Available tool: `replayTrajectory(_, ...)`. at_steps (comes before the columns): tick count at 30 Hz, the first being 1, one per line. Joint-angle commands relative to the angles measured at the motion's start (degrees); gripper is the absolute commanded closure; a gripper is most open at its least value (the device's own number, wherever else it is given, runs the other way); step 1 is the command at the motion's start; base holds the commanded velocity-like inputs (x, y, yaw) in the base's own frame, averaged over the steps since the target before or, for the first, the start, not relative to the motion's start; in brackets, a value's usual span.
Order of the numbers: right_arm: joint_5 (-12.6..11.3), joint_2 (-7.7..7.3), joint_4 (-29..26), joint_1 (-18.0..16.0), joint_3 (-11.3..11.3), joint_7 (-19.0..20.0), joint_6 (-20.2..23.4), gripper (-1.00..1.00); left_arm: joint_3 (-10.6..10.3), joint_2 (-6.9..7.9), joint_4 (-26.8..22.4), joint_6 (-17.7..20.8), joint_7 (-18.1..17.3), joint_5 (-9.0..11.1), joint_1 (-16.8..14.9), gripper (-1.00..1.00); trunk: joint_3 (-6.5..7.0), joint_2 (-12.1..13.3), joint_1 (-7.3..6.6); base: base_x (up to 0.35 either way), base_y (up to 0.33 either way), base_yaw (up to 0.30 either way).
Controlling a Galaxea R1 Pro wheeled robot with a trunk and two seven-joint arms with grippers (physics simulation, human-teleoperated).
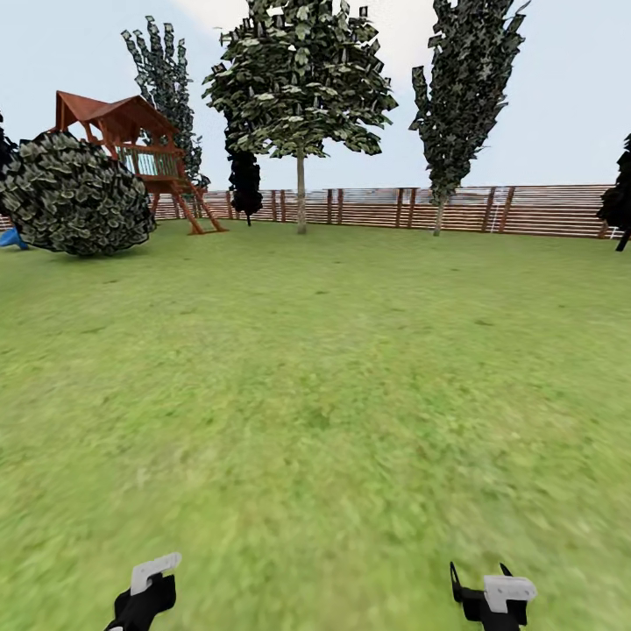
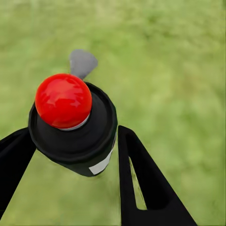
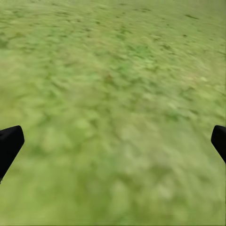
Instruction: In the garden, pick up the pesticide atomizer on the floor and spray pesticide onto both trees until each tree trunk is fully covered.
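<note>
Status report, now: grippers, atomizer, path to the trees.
Left gripper shut on the pesticide atomizer. Right gripper open, over grass. Open lawn ahead; trees far off by the fence.

Two tools [image 1: 145,583] [image 1: 495,596], one atomizer [image 2: 75,125], one playhouse [image 1: 131,140], perhaps five trees [image 1: 301,88].

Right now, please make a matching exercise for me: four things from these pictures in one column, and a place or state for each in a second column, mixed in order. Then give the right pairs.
Column 1
1. pesticide atomizer
2. right end effector
3. wooden playhouse
4. slatted fence

Column 2
A. open, with only grass between its fingers
B. runs along the far edge of the lawn
C. held between the fingers of the left end effector
D. stands behind a round bush, far left in the head view

Pairs: 1-C, 2-A, 3-D, 4-B
</note>
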Motion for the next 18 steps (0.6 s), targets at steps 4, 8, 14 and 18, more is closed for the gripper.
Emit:
replayTrajectory(4,0.25,-0.01,0.02,-0.03,0.30,-0.52,-0.07,-1.00,-0.34,0.01,0.05,-0.17,-0.14,0.47,-0.04,1.00,-0.06,-0.02,0.02,0.331,0.000,0.000)
replayTrajectory(8,0.25,-0.01,0.02,-0.03,0.30,-0.52,-0.07,-1.00,-0.34,0.01,0.05,-0.17,-0.14,0.47,-0.04,1.00,-0.06,-0.02,0.02,0.331,0.000,0.000)
replayTrajectory(14,0.25,-0.01,0.03,-0.03,0.30,-0.52,-0.07,-1.00,-0.34,0.01,0.05,-0.17,-0.14,0.47,-0.04,1.00,-0.06,-0.02,0.02,0.331,0.000,0.000)
replayTrajectory(18,0.25,-0.01,0.01,-0.03,0.30,-0.52,-0.07,-1.00,-0.34,0.01,0.05,-0.17,-0.14,0.47,-0.04,1.00,-0.06,-0.02,0.02,0.331,0.000,0.000)
